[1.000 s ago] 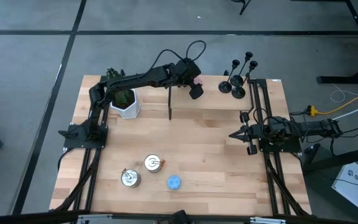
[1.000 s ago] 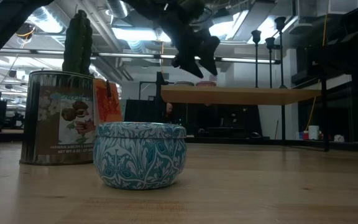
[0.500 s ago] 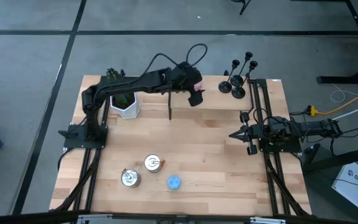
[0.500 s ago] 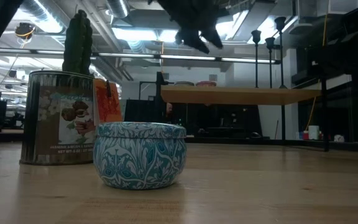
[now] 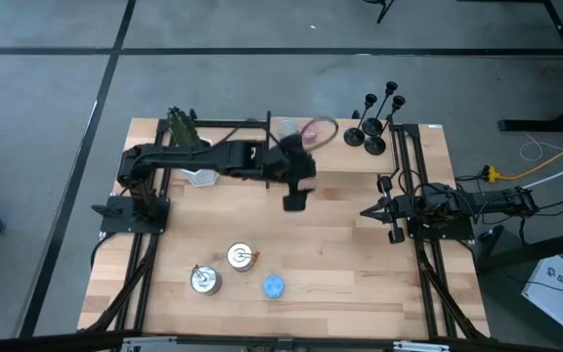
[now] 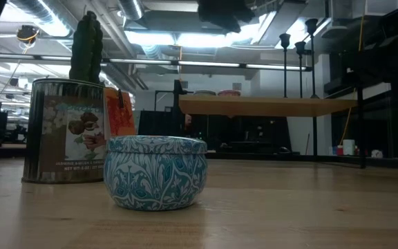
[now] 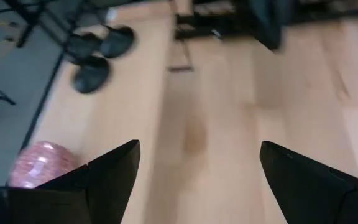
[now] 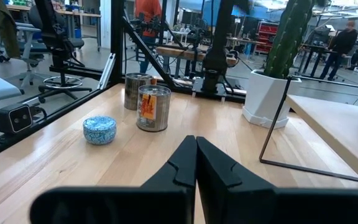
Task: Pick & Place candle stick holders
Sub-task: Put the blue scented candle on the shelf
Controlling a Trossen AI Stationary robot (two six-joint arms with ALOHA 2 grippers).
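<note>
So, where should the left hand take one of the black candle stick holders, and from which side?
Probably at the thin upright stem, below the small cup. The candle stick holders stand upright in a tight cluster at the table's far right corner, so the open left hand should approach level from the table's middle, taking the nearest one.

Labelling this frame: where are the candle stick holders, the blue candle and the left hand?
candle stick holders [image 5: 374, 145]: high view, a round base.
blue candle [image 5: 274, 286]: high view, its top.
left hand [image 5: 294, 200]: high view, between its fingertips.
</note>
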